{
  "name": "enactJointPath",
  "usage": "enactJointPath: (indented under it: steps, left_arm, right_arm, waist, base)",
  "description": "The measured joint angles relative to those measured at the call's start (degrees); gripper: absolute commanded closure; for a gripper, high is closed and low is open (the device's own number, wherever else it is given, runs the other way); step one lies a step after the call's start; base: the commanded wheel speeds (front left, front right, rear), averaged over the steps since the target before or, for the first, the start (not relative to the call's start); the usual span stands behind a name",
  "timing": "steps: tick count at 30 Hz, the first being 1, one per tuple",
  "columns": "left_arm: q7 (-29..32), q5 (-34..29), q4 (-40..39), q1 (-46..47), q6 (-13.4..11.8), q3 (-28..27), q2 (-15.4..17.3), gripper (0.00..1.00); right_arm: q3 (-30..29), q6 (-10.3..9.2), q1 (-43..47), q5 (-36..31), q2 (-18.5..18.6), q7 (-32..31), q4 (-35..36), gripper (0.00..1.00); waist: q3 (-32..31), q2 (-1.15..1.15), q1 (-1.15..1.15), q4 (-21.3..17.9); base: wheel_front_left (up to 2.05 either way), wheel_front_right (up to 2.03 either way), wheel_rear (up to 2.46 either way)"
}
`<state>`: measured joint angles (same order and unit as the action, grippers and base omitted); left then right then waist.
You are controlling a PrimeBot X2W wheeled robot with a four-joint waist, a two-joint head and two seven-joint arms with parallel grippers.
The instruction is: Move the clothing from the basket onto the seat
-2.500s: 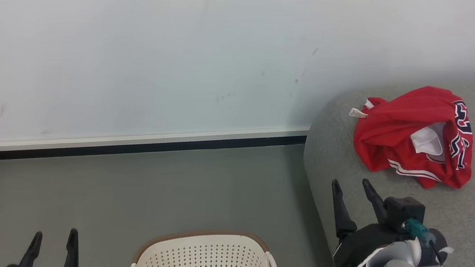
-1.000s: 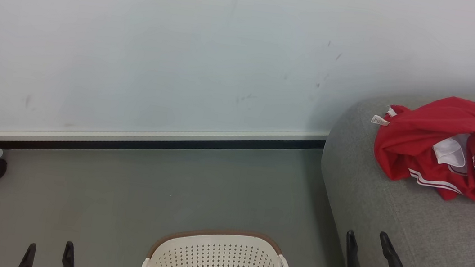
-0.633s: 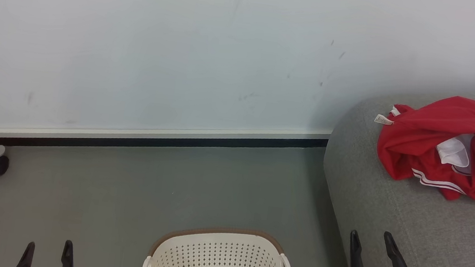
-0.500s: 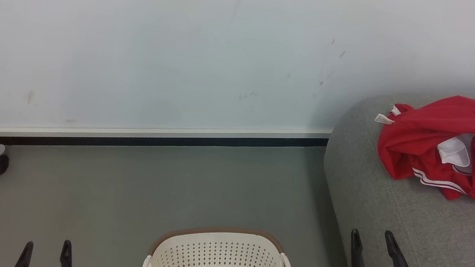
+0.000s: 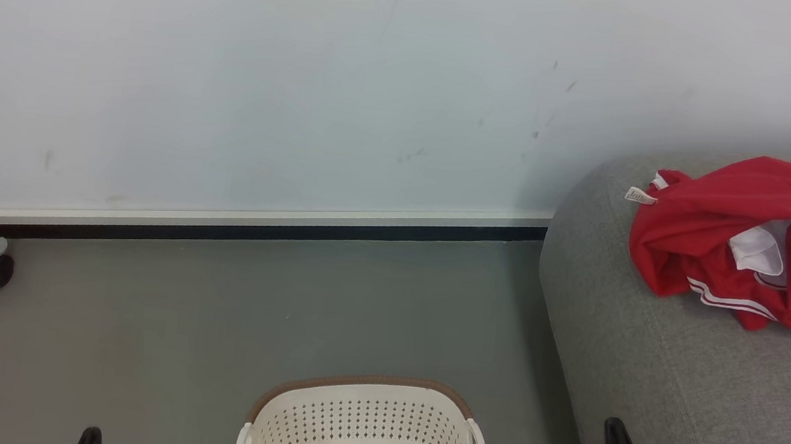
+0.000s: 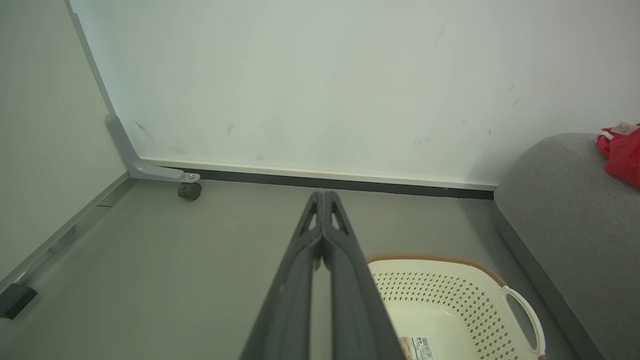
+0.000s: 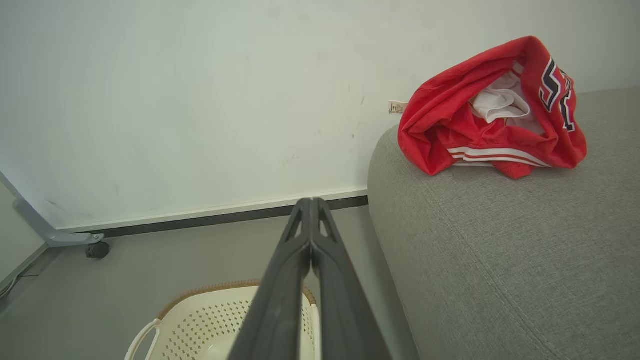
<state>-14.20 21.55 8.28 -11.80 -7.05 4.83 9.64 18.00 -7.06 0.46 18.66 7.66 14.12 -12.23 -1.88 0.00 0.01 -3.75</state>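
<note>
On grey fabric seat (image 5: 685, 386), red jersey clothing (image 5: 695, 236) looks light, floppy; pinch raised fold. Left gripper (image 6: 324, 200), right gripper (image 7: 311, 204) pressed together.

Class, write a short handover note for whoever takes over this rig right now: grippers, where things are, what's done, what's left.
Left gripper: shut, empty, beside the basket.
Right gripper: shut, empty.
Clothing: crumpled on the seat.
Done: the garment lies on the seat; none shows in the basket's visible part.
Left: likely nothing; check the basket's hidden part.
</note>
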Motion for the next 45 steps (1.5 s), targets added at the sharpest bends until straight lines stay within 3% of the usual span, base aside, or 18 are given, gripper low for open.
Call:
enactJointPath:
  steps: [45]
  left_arm:
    - [9.7,30.5,3.8,6.0,6.1,-4.5,-2.9,1.0]
  right_arm:
    - [-11.6,6.06,-1.7,32.2,-2.2,-9.5,-2.4,1.0]
  waist:
    - [0.9,0.0,0.0,1.7]
  base:
    - [0.0,0.0,0.0]
